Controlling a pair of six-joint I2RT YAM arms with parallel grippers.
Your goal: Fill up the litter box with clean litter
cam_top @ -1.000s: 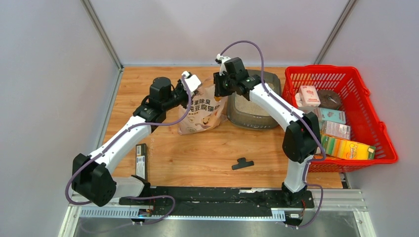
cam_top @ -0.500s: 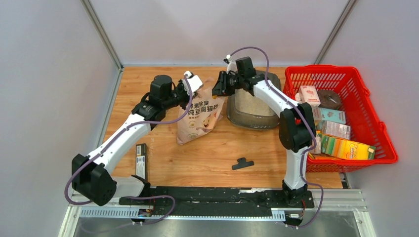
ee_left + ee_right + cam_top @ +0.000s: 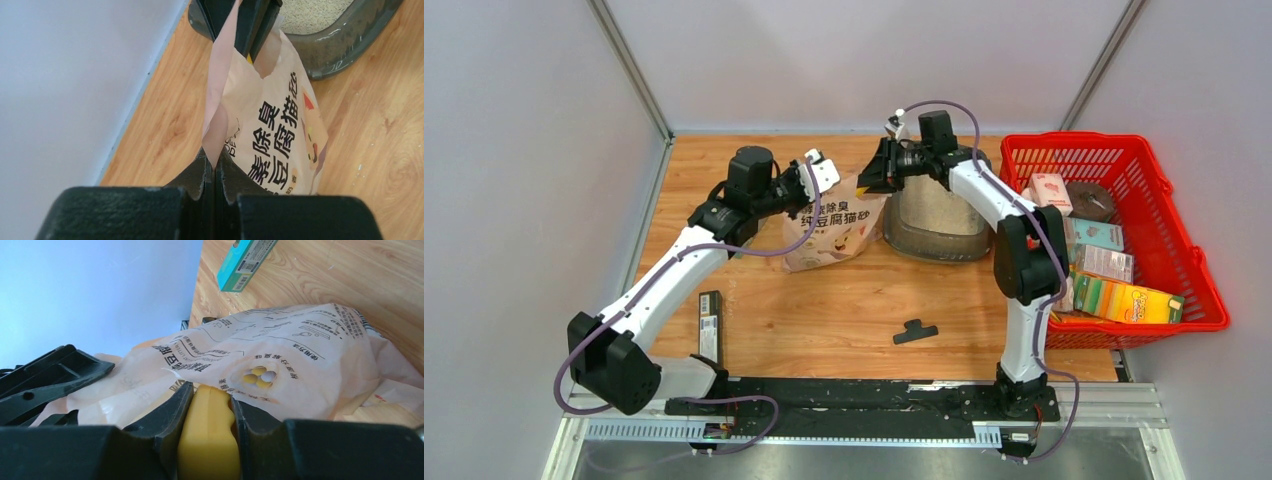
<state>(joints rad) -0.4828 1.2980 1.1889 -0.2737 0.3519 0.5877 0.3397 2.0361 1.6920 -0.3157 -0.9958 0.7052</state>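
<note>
The pink-white printed bag (image 3: 834,232) stands slumped left of the dark grey litter box (image 3: 977,180), which holds pale litter (image 3: 936,212). My left gripper (image 3: 820,176) is shut on the bag's top edge; the left wrist view shows its jaws (image 3: 215,159) pinching the bag's film (image 3: 272,135), with the litter box (image 3: 345,45) and litter (image 3: 312,10) beyond. My right gripper (image 3: 887,176) is at the bag's mouth, next to the box's left rim. In the right wrist view it (image 3: 210,390) is shut on the yellow scoop's handle (image 3: 207,440); the scoop's front is hidden inside the bag (image 3: 290,350).
A red mesh basket (image 3: 1079,138) with several boxes stands at the right. A small black T-shaped part (image 3: 914,331) lies on the wood near the front. A dark flat box (image 3: 709,325) lies at the left front.
The right wrist has swung right and back over the litter box while its gripper stays at the bag's mouth. The left gripper has shifted slightly right with the bag's edge; the bag slumps lower.
</note>
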